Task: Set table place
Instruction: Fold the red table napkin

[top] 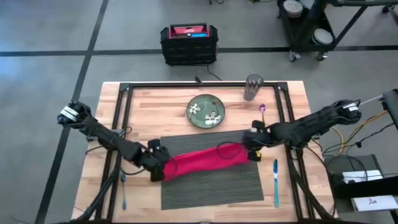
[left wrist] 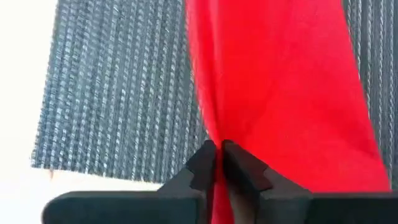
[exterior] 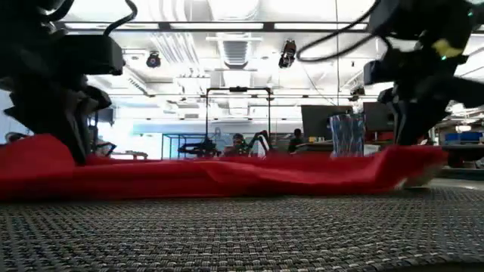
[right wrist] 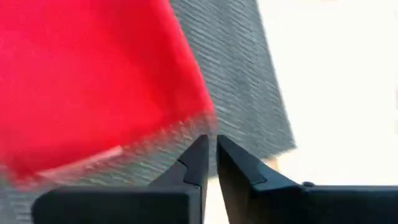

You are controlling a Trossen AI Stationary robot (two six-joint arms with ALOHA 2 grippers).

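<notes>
- The left gripper (top: pixel 163 167) was pinched on one end of the red napkin (top: pixel 205 160), probably to stretch it flat.
- The right gripper (top: pixel 254 149) sat at the other end, fingers nearly together, apparently holding nothing.
- One placemat (top: pixel 211 186) lay on the desk (top: pixel 298 99), with one plate (top: pixel 207 111).

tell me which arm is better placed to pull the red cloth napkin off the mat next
Left, probably: the left gripper is shut on the red cloth napkin. The right gripper looks shut beside the napkin's edge, holding nothing, over the dark grey ribbed placemat.
</notes>
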